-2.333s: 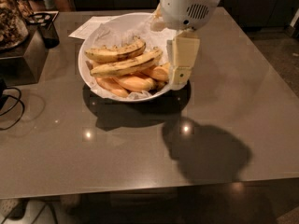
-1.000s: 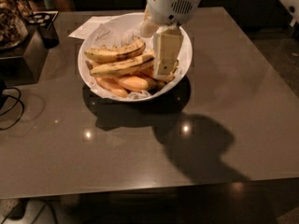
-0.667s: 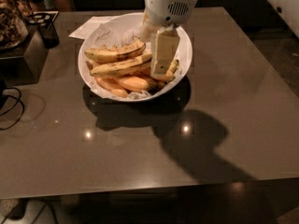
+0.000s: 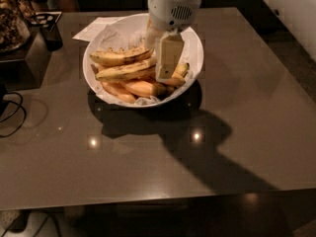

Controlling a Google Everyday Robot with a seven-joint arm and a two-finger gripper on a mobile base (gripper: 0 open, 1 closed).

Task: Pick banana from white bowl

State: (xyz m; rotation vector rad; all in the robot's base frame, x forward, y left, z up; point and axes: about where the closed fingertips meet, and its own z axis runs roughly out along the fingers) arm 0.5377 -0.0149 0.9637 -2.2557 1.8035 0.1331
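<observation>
Over the white bowl [image 4: 196,42], your gripper [image 4: 166,72] hides one end of the banana [image 4: 123,73]; it does not grip it yet.

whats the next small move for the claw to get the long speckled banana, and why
Probably ease the claw slightly toward the picture's left before lowering. It hangs inside the white bowl over the right end of the banana, close to the smooth orange bananas, so gripping here might catch only the tip.
</observation>
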